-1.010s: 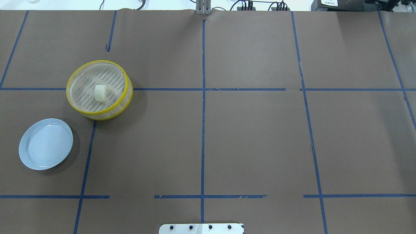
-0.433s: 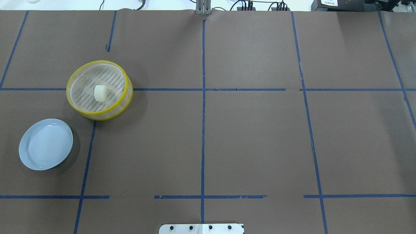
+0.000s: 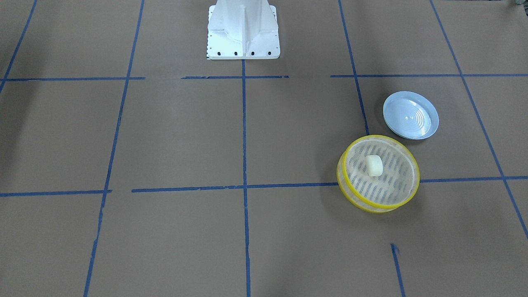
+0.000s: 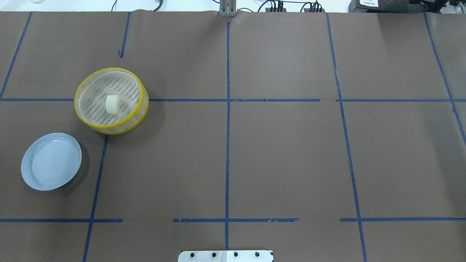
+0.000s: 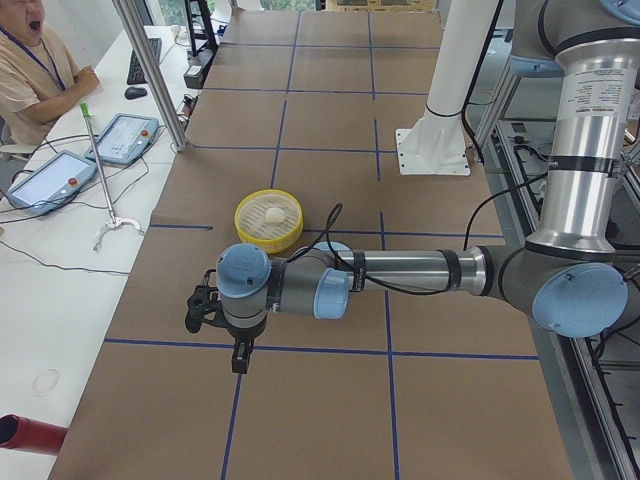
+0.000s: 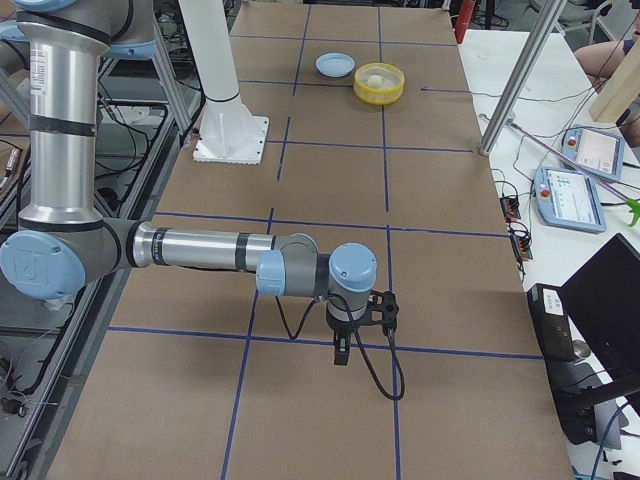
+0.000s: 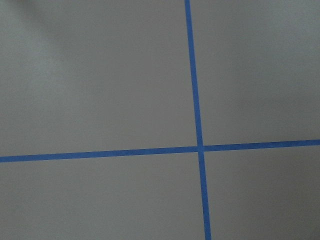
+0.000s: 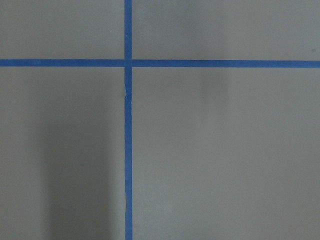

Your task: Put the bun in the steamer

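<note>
In the steamer (image 4: 145, 103) lies the bun (image 4: 112, 104); I cannot tell how the jaws stand.

A wide table (image 4: 291, 163) covered in brown paper, marked into large rectangles by blue tape lines (image 4: 227, 145), under bright, even indoor light. Along its far edge stands a white side desk (image 5: 60, 290) with two control tablets (image 5: 125, 137), a mouse (image 5: 135, 92) and trailing cables. A person (image 5: 35, 70) in a beige shirt sits there. A metal post (image 5: 167, 110) rises at that edge.
</note>
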Controlling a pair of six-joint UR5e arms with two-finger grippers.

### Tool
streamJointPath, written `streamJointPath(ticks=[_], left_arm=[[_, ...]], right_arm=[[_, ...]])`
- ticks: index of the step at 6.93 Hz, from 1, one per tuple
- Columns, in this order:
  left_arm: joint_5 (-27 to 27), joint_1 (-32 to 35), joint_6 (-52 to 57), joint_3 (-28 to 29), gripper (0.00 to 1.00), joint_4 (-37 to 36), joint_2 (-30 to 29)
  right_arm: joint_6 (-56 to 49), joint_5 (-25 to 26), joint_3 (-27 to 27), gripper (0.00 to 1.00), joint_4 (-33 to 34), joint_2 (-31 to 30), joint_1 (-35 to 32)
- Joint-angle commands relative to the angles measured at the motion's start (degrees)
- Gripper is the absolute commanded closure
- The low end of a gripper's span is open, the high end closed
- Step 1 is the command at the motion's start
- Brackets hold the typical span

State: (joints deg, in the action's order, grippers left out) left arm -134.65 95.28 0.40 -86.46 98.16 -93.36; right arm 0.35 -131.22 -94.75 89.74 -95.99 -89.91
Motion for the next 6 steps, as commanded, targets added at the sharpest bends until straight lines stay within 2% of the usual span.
streamJointPath(ticks=[1,6], left_arm=[[-0.09,0.08,-0.31,-2.12,0.00,-0.51,1.51],[0.35,-0.09,-0.13,-2.58,0.00,-0.34,1.17]], right_arm=[[0.00,0.00,0.00,0.00,0.00,-0.07,0.00],[0.00,0.00,0.00,0.00,0.00,0.01,0.00]])
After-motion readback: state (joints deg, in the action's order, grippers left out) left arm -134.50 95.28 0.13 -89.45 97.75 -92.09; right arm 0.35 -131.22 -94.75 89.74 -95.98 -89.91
